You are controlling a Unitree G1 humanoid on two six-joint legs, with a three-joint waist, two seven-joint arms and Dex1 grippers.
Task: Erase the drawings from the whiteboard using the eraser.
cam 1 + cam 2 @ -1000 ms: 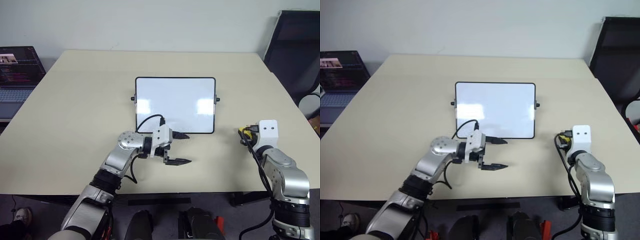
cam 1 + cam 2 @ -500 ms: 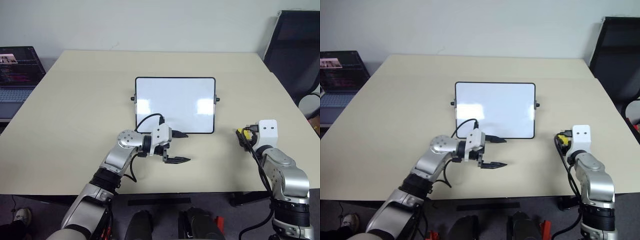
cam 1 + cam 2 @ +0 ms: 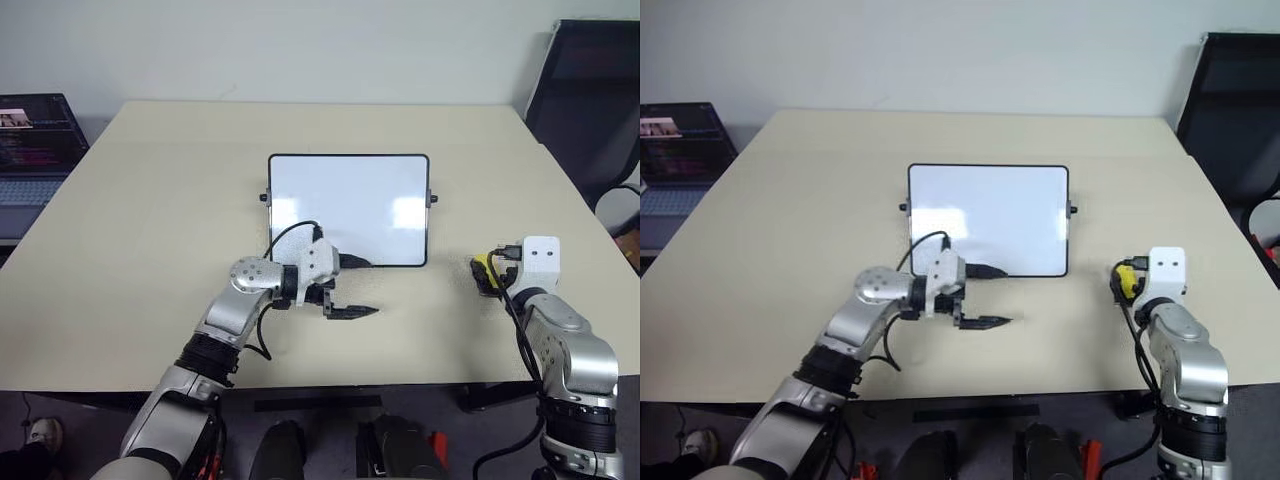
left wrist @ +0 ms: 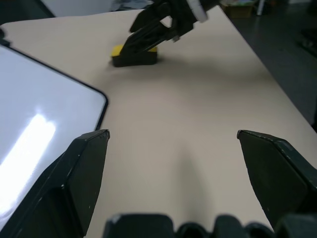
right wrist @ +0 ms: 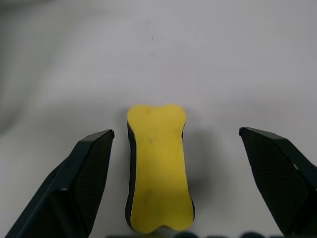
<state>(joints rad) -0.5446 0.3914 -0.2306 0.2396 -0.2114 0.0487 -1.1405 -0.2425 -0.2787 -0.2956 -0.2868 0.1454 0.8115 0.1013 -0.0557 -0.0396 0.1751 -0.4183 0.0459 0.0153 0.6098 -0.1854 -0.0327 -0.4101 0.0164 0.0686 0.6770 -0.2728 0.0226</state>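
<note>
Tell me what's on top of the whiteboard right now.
The whiteboard shows only bare glossy white with light glare; no drawings are visible. The left tool's upper finger overhangs its near edge, hiding a small strip.

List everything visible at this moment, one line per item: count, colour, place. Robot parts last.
whiteboard: one, glossy white with a thin black frame, flat at the middle of the table; no marks can be made out on it.
eraser: one, yellow with a dark underside, lying on the table to the right of the whiteboard, between the right gripper's fingers but untouched.
table: one, beige, under everything.
laptop: one, dark, screen lit, beyond the table's left edge.
chair: one, black, at the table's far right corner.
left gripper: one, black fingers, open, at the whiteboard's near edge.
right gripper: one, black fingers, open, straddling the eraser.
</note>
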